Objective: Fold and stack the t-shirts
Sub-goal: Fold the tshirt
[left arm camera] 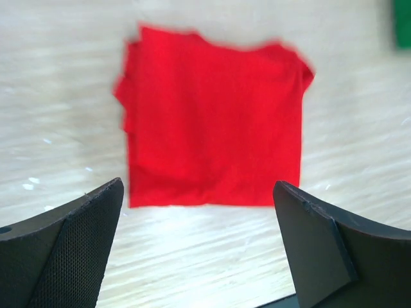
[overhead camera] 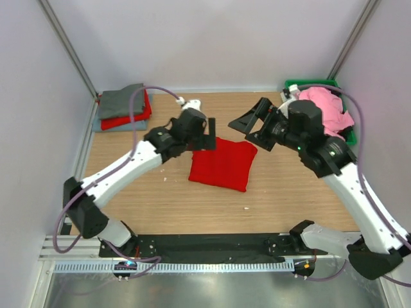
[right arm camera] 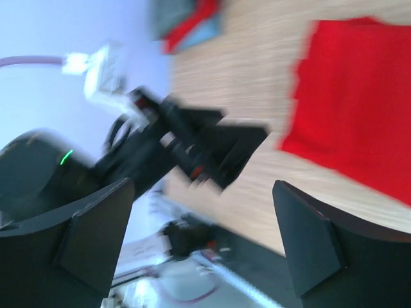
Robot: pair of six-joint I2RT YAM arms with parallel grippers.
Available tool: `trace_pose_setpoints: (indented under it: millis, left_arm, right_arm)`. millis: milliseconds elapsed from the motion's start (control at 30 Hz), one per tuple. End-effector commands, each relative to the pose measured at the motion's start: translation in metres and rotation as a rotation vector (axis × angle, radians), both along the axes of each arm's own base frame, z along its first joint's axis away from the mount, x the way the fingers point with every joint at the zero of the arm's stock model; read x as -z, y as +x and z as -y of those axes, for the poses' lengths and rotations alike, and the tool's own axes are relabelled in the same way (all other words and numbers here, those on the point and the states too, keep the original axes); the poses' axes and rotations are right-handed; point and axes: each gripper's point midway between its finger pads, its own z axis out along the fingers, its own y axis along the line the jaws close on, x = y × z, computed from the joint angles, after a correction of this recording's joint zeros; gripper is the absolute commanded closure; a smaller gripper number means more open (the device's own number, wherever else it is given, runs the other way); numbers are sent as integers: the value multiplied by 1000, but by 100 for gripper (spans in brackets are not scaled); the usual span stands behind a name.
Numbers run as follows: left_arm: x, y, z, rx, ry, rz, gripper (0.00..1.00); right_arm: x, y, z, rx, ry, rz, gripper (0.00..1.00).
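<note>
A folded bright red t-shirt lies flat in the middle of the table. My left gripper hovers just beyond the shirt's far-left corner, open and holding nothing. My right gripper hangs above the table off the shirt's far-right corner, also open and holding nothing. Folded t-shirts form a stack at the back left, with a grey one on top, a red one under it and a light blue-grey one at the bottom. A crumpled pink t-shirt fills the bin.
The green plastic bin stands at the back right corner, behind my right arm. The left arm shows blurred in the right wrist view. White walls close the table on three sides.
</note>
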Motion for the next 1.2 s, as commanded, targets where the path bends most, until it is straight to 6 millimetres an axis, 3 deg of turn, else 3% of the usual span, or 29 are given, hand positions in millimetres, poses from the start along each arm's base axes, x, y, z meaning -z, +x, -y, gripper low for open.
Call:
trace_pose_setpoints:
  millis: [0,33,133,167,367,567,700,1033,1167]
  left_arm:
    - [-23,18,-53,-98,5,32,0]
    - [-9,17,-63,-113,12,4,0]
    - [-5,22,-77,-130,-38,31,0]
    - [7,16,-84,-126,-31,27,0]
    - [25,30,-83,-124,-59,41,0]
    - [44,57,-77,-105,-96,-5,0]
    - [48,67,-76,-119,-142,-15,0]
    - [61,73,-71,-101,-153,-41,0]
    - [54,90,-69,-96,-179,-20,0]
  right_arm:
    - [-105,-32,0,84,280,122,3]
    - [-116,-42,1,82,291,119,2]
    - [-129,-48,8,122,313,99,1]
    - [-131,-49,7,123,321,92,0]
    - [-138,-50,6,125,337,92,0]
    - [-150,-50,-5,69,371,113,0]
    - [-144,-48,-5,75,376,116,0]
    - [-137,-45,-9,69,381,103,0]
    - [-129,-42,-15,55,381,89,0]
